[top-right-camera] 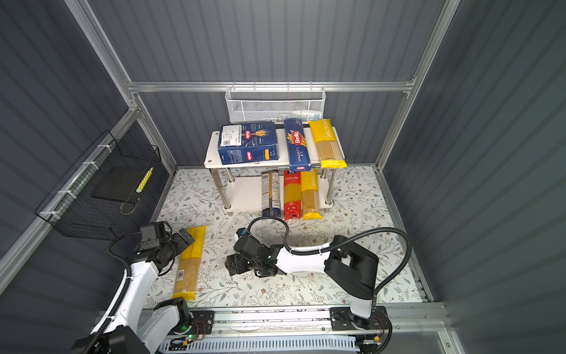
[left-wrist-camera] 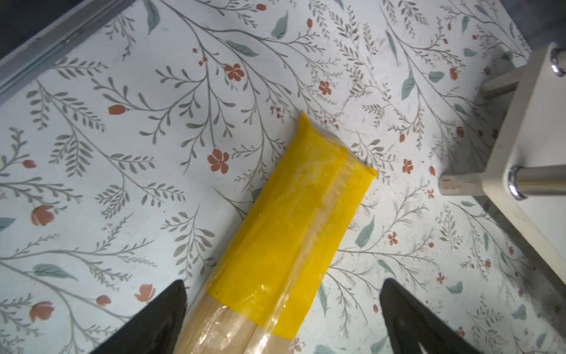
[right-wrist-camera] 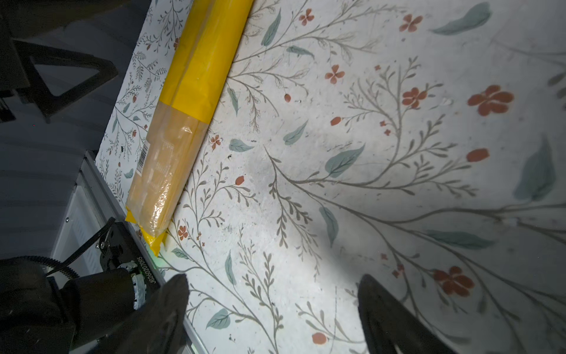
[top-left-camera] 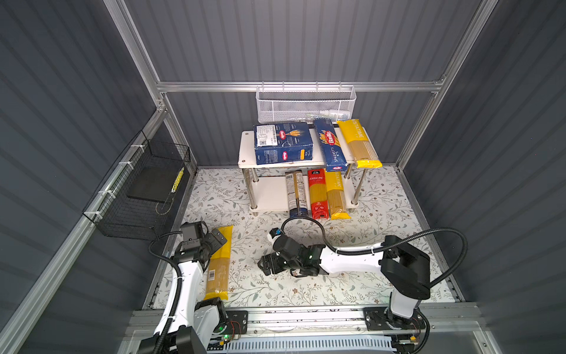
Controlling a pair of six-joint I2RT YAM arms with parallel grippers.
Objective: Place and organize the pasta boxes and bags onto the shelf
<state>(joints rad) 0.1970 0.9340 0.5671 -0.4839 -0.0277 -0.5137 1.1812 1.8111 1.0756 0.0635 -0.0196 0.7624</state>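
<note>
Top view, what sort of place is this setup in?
Probably a robot test cell dressed as a pantry: grey ribbed wall panels in an aluminium frame, a floral tabletop, a two-tier shelf of pasta boxes.

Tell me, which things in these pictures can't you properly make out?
White mesh basket: something pale inside, in both top views, blurred by the mesh.
Three packets on the lower board: far ends hidden under the top board, in both top views.
Yellow packet on the table: partly covered by the left arm in both top views; cut off by the edge in the left wrist view.
Black wire basket: yellow striped thing inside, too small to name.
</note>
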